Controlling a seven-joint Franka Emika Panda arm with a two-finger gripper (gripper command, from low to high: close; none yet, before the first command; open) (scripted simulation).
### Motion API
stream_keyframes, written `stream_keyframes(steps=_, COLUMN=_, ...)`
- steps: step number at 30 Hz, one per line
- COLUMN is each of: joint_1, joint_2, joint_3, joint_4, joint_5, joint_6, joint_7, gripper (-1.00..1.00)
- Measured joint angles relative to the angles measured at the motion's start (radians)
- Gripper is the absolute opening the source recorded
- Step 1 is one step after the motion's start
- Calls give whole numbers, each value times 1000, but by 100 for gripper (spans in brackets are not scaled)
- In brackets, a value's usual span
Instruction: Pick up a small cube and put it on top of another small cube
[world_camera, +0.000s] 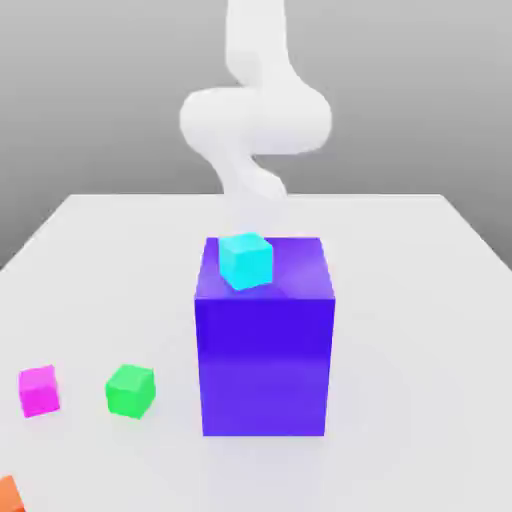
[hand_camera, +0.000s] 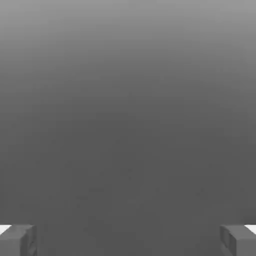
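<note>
Spillage of the cyan cube (world_camera: 246, 262) from the blue block (world_camera: 265, 366), mid-frame in the exterior view, could be caused if the spread, empty claw (hand_camera: 128, 241) were lowered off-centre and its side were clipped.

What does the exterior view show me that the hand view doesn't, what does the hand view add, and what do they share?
Exterior view: cyan cube against the top of the blue block, green cube and pink cube on the white table, part of an orange object at the picture's edge, and the white arm.

Hand view: the tool close up, open, its two sides wide apart.

Both: part of the robot, with grey shading behind it.
</note>
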Motion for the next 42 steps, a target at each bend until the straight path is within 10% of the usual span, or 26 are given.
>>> stream_keyframes(steps=17, joint_1=-345, joint_2=582, joint_3=-133, joint_4=-162, joint_5=-132, joint_6=268, joint_7=332, gripper=0)
stream_keyframes(steps=31, joint_1=-582, joint_2=1060, joint_3=-107, joint_4=-225, joint_5=183, joint_6=553, joint_7=238, gripper=0)
stream_keyframes(steps=32, joint_1=-591, joint_2=1093, joint_3=-96, joint_4=-219, joint_5=191, joint_6=578, joint_7=232, gripper=-100)
stream_keyframes(steps=42, joint_1=-577, joint_2=1012, joint_3=-118, joint_4=-236, joint_5=162, joint_6=515, joint_7=255, gripper=-100)
